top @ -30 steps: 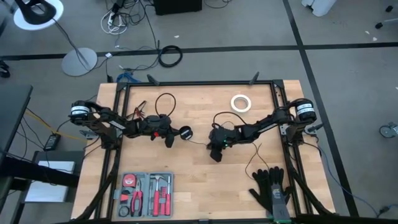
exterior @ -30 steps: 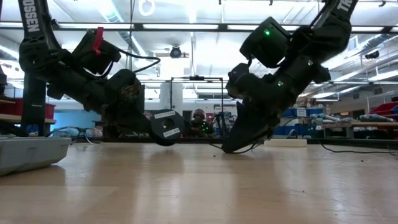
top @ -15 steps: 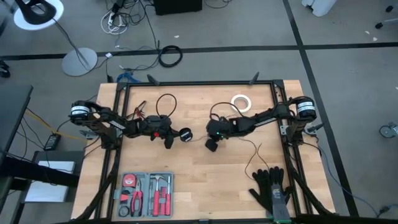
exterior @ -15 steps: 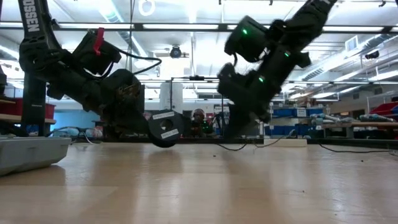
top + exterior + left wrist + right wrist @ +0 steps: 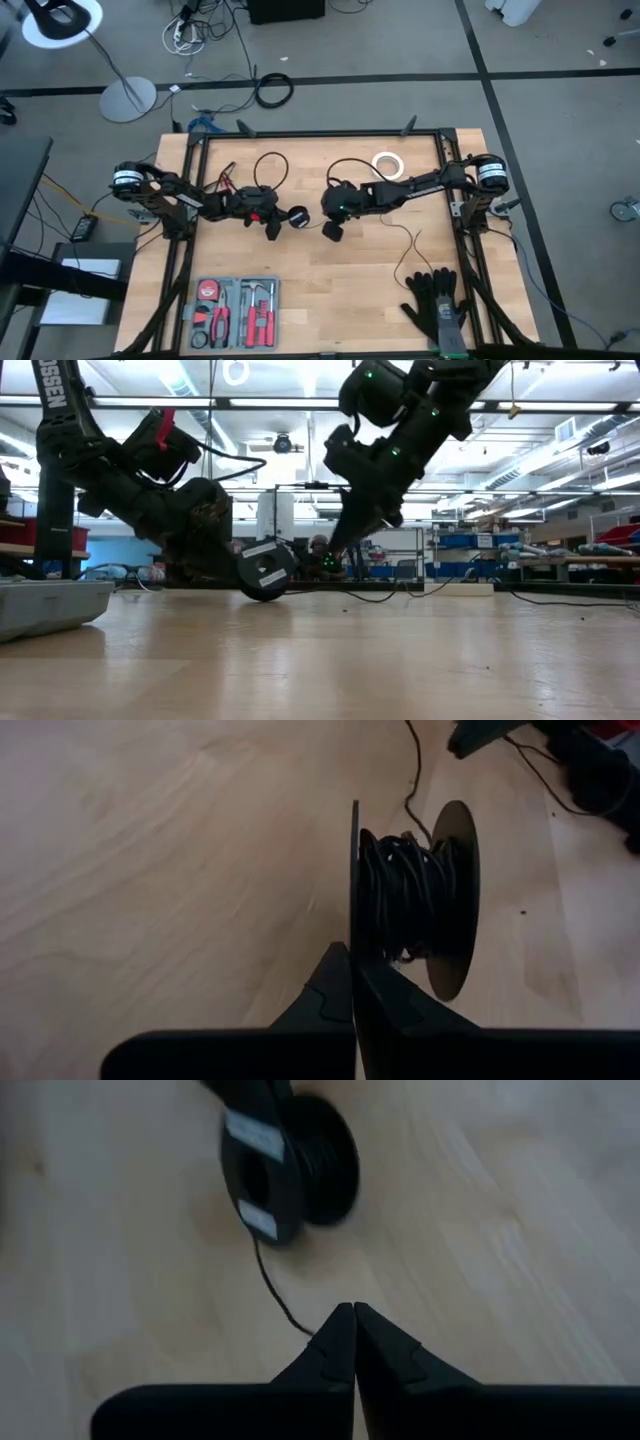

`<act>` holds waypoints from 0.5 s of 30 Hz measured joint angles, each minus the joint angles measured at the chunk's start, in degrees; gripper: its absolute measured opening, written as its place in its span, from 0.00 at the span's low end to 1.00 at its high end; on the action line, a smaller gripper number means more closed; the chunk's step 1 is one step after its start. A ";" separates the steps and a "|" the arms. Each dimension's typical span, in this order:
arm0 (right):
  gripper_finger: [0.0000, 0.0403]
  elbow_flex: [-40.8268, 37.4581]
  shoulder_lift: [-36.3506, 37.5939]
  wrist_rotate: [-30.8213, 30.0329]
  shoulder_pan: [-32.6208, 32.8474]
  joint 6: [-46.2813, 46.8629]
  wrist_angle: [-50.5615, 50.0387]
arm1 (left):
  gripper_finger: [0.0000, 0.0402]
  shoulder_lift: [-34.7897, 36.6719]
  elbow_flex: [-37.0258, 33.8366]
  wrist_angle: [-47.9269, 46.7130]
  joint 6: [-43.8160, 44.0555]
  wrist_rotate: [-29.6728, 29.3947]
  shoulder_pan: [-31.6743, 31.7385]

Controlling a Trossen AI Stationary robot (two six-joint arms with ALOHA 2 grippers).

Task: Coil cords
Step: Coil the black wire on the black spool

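A small round black spool (image 5: 297,215) wound with thin black cord (image 5: 405,900) stands on edge mid-table, and my left gripper (image 5: 284,219) is shut on it. From the spool the cord (image 5: 268,1280) runs under my right gripper (image 5: 333,232), which is shut and empty above the table, just right of the spool. The rest of the cord (image 5: 403,240) trails loosely over the table toward the right and near edges. My left gripper pinches the rim of the spool's near flange (image 5: 354,935) between its two fingers, coming slanting down from the table's left. The spool (image 5: 265,568) stands on edge with its lower rim at the table top. My right gripper is shut and empty above the thin cord (image 5: 305,1327), a short way from the spool. The fingers slant down from the table's right. The cord runs from the spool below the fingers, and its remainder (image 5: 385,597) lies slack on the table.
A white tape ring (image 5: 387,165) lies at the far right. A grey tray of red-handled tools (image 5: 232,312) sits at the near left, black gloves (image 5: 435,305) at the near right. A dark frame (image 5: 320,134) borders the table.
My right gripper has risen from the table top and gone toward the table's left, closer to the spool, tipping more steeply. The cord has stayed on the table. The left gripper and the spool have stayed in place.
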State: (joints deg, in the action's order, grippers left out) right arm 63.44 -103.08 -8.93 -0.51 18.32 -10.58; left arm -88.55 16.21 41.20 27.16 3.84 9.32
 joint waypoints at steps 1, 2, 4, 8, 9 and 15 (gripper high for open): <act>0.02 0.05 -0.01 0.00 -0.02 -0.02 -1.48 | 0.00 0.00 -0.01 -0.06 0.00 -0.02 0.00; 0.03 0.07 -0.01 0.02 0.00 -0.02 -3.43 | 0.00 0.00 -0.02 -0.09 0.00 -0.01 0.00; 0.05 0.07 0.01 0.16 0.00 -0.02 -7.62 | 0.00 0.00 -0.04 -0.25 0.02 -0.02 0.00; 0.10 0.07 0.21 3.29 0.00 -0.16 -12.31 | 0.00 0.00 -0.04 -0.33 0.02 -0.08 0.00; 0.11 0.07 0.21 4.28 -0.03 -0.73 -12.91 | 0.00 0.00 -0.04 -0.31 0.02 -0.09 0.00; 0.18 0.09 0.25 6.84 -0.07 -12.90 -16.13 | 0.00 -0.04 -0.09 -0.29 0.06 -0.11 0.00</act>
State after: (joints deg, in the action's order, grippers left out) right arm 63.53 -102.83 -2.09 -0.58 5.43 -26.70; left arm -88.60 16.12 40.91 27.22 3.73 9.32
